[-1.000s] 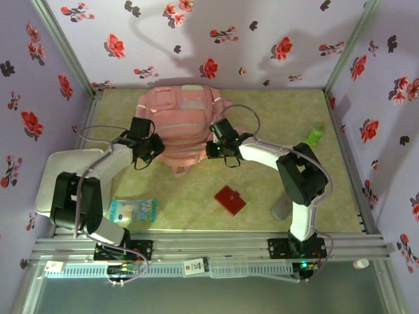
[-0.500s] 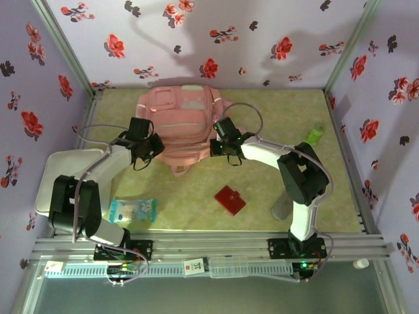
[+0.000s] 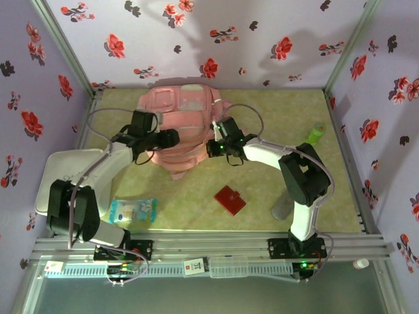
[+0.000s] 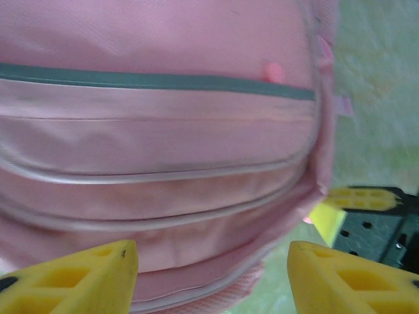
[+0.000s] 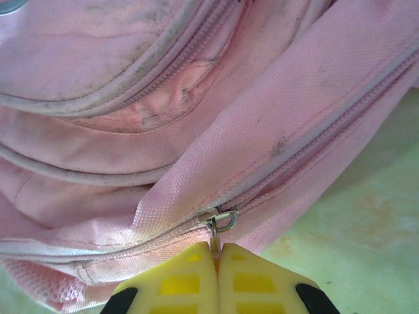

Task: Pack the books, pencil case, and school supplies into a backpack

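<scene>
So the soft pale pink fabric backpack (image 3: 180, 121) lies in the upper middle of the overhead frame, on the greenish surface (image 3: 275, 118). The right hand (image 5: 216, 265) is pinched tight on its small metal zipper pull (image 5: 221, 219). The left hand (image 4: 209, 275) is at the pack's left side, fingers spread wide, gripping nothing. A flat red square piece (image 3: 230, 199) sits lower, centre-right.
</scene>
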`<state>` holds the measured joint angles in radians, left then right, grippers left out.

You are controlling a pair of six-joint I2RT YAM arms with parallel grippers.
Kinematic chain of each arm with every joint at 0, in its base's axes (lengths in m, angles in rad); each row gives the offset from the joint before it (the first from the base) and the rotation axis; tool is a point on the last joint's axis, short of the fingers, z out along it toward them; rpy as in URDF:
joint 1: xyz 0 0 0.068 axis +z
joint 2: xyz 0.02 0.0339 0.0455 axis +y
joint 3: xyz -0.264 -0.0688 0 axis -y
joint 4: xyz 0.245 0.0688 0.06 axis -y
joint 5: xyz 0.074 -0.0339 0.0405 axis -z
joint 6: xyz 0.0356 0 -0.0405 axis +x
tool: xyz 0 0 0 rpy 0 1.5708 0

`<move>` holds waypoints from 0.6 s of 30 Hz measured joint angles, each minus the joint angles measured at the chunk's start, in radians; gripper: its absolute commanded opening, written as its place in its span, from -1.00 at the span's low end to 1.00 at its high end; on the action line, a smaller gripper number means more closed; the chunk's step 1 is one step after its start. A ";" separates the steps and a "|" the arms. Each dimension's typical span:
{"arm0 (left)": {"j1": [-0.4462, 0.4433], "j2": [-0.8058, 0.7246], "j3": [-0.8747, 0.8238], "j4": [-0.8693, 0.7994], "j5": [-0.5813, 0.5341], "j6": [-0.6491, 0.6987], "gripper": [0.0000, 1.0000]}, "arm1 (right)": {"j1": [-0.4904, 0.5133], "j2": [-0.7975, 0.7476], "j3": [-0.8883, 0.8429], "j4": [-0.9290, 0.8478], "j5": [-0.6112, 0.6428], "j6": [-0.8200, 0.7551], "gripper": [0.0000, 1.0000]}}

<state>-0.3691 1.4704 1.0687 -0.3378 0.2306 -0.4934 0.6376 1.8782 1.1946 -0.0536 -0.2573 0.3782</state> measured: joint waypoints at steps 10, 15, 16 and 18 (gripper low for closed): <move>-0.143 0.178 0.133 -0.044 0.033 0.256 0.05 | 0.005 -0.009 -0.018 0.032 -0.060 0.016 -1.00; -0.154 0.257 0.182 -0.066 0.034 0.330 -0.02 | 0.005 -0.013 -0.023 0.035 -0.062 0.018 -1.00; -0.156 0.269 0.188 -0.070 0.035 0.341 -0.03 | 0.005 -0.013 -0.025 0.035 -0.062 0.018 -1.00; -0.163 0.290 0.196 -0.080 0.036 0.363 -0.10 | 0.005 -0.014 -0.029 0.036 -0.061 0.018 -1.00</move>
<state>-0.5316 1.7607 1.2652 -0.4175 0.2665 -0.1307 0.6422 1.8645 1.1652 -0.0177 -0.3187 0.3965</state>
